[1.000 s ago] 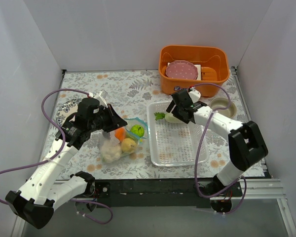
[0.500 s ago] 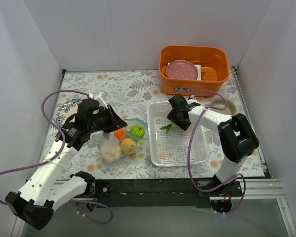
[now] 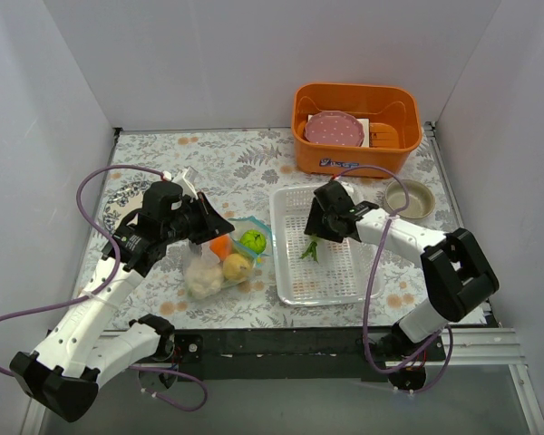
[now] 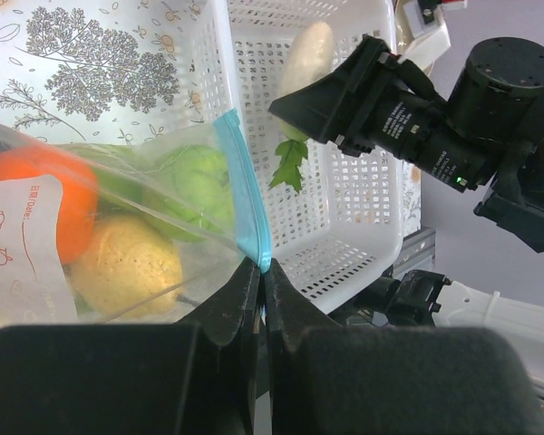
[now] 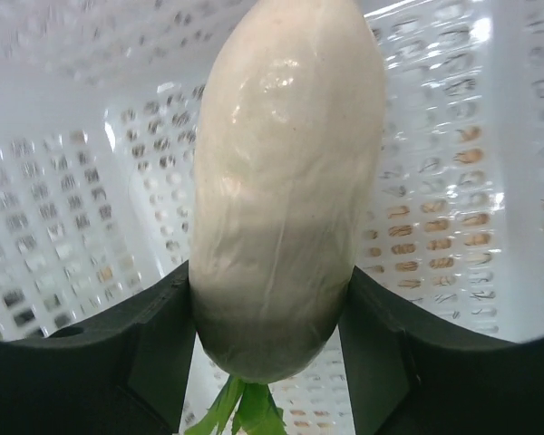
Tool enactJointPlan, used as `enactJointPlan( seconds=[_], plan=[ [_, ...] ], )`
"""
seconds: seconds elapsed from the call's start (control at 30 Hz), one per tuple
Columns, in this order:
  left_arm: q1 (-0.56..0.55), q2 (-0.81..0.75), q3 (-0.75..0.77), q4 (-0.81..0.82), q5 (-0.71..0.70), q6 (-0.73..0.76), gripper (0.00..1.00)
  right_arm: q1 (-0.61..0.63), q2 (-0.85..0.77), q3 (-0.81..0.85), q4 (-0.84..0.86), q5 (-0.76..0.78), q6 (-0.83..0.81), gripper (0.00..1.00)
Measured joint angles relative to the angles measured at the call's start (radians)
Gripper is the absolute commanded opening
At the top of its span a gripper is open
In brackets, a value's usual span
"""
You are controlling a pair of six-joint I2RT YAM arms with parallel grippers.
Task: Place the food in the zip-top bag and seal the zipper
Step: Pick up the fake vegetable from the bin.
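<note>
The clear zip-top bag (image 3: 208, 267) lies left of the tray, holding an orange (image 3: 220, 246), a green pepper (image 3: 251, 240), a lemon (image 3: 237, 265) and a pale piece of food (image 3: 201, 280). My left gripper (image 3: 216, 223) is shut on its light blue zipper (image 4: 245, 204) at the corner of the mouth (image 4: 263, 267). My right gripper (image 3: 315, 228) is shut on the white radish (image 5: 286, 181) and holds it above the tray, green leaves (image 3: 310, 250) hanging down. In the right wrist view the gripper (image 5: 267, 335) grips the radish's leaf end. The radish also shows in the left wrist view (image 4: 308, 54).
The white perforated tray (image 3: 275, 249) sits mid-table under the right gripper. An orange bin (image 3: 313, 149) with a pink plate (image 3: 335, 129) stands at the back. A small bowl (image 3: 410, 198) sits right of the tray. White walls close in both sides.
My right gripper has come down and closed on the radish. The leaves now hang lower. The left arm and bag have not moved.
</note>
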Motion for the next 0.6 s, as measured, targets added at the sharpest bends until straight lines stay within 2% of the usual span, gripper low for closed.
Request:
enactJointPlan(
  seconds=[0.13,0.3,0.6],
  plan=[
    [0.000,0.000,-0.002,0.002,0.000,-0.002,0.00,0.035,0.068,0.050,-0.022,-0.092,-0.190,0.67],
    [0.000,0.000,-0.002,0.002,0.001,-0.003,0.00,0.071,0.132,0.084,-0.073,-0.106,-0.336,0.79],
    [0.000,0.001,-0.002,0.003,0.001,-0.003,0.00,0.070,0.070,0.074,-0.074,-0.084,-0.398,0.82]
  ],
)
